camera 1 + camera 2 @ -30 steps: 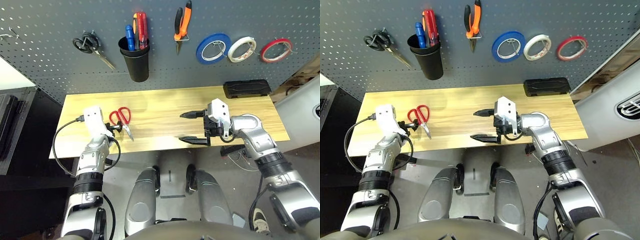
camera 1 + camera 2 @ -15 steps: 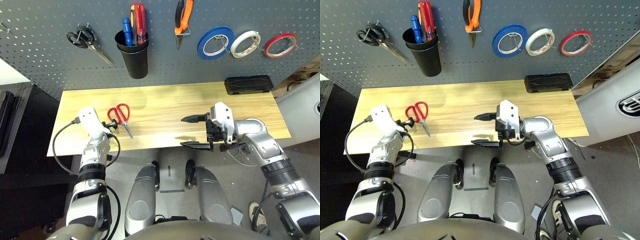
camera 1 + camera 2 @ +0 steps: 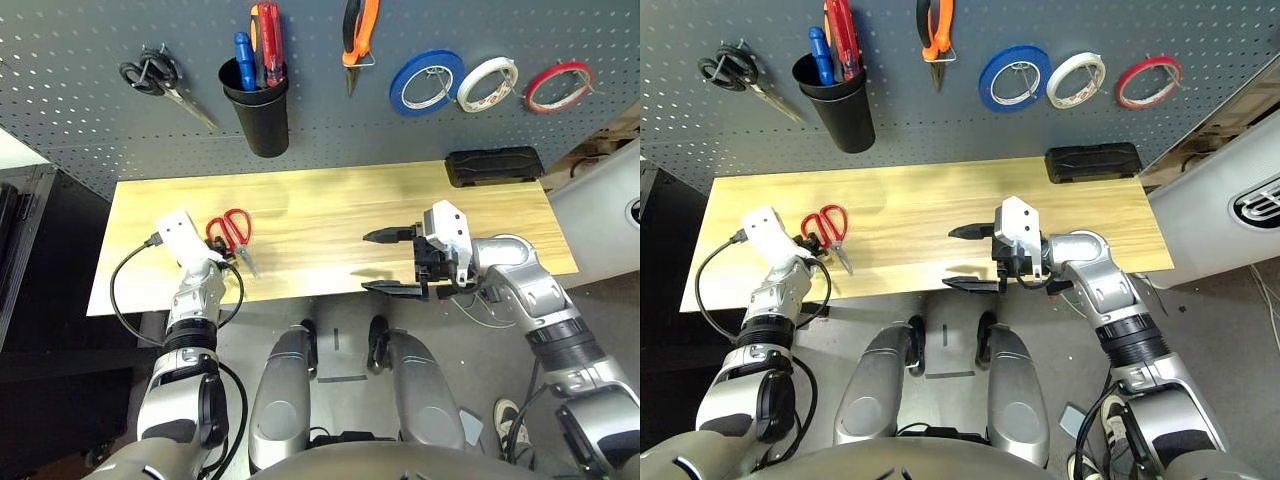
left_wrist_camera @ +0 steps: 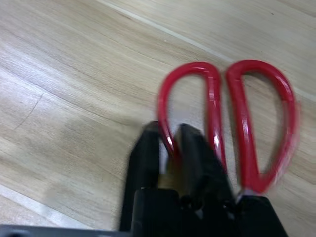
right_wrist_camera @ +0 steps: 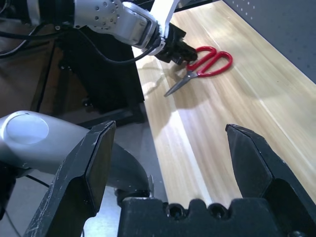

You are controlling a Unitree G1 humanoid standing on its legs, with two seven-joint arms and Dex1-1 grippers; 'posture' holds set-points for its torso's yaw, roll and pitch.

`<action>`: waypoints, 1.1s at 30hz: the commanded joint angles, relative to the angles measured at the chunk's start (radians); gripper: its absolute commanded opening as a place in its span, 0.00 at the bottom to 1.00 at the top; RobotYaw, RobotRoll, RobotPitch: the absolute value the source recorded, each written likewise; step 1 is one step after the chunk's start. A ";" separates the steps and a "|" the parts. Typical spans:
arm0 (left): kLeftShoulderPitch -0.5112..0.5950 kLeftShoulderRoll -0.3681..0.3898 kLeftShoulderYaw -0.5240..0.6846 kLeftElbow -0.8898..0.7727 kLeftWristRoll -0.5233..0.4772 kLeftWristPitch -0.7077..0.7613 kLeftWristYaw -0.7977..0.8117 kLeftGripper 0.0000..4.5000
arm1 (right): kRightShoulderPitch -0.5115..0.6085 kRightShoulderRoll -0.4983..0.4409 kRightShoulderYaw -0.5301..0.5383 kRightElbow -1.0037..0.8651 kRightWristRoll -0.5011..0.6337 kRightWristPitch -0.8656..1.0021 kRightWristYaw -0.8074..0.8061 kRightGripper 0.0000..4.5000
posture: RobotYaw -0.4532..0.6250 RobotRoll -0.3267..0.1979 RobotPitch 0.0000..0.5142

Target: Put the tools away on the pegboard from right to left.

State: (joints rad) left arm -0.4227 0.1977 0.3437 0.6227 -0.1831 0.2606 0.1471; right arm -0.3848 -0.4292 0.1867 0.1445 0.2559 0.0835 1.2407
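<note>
The left hand (image 4: 170, 148) is closing around the near loop of the red-handled scissors (image 3: 232, 234), its two black fingers still apart on either side of the thin red rim where that loop narrows toward the pivot. The scissors lie flat on the wooden counter (image 3: 330, 215) near its left end, their long axis running from the two red loops, at the far side toward the pegboard (image 3: 90, 90), to the closed steel blades, which point toward the counter's front edge and slightly to the right. The loops are glossy red teardrops side by side; the blades are short and grey. No writing can be made out on them. The right hand (image 3: 392, 262) hovers over the front edge of the counter, right of centre, its fingers spread wide apart and holding nothing, pointing left toward the scissors. On the pegboard hang black-handled scissors (image 3: 152, 78), a black cup (image 3: 258, 110) with a red-handled screwdriver (image 3: 269, 42) and a blue-handled one in it, orange-and-black pliers (image 3: 357, 32), a blue tape roll (image 3: 426, 82), a white tape roll (image 3: 487, 83) and a thin red tape ring (image 3: 556, 86). A black box (image 3: 494, 166) sits at the counter's far right corner.
</note>
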 commanded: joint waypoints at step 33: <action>0.186 0.082 0.052 -1.112 -0.010 0.475 0.004 0.01 | -0.228 -0.164 -0.279 0.025 0.352 0.157 0.143 1.00 | 0.46 0.62 0.34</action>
State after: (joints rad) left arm -0.2347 0.2666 0.3775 -0.4606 -0.1957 0.7158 0.1527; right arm -0.6111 -0.5766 -0.0747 0.1935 0.5902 0.2233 1.3740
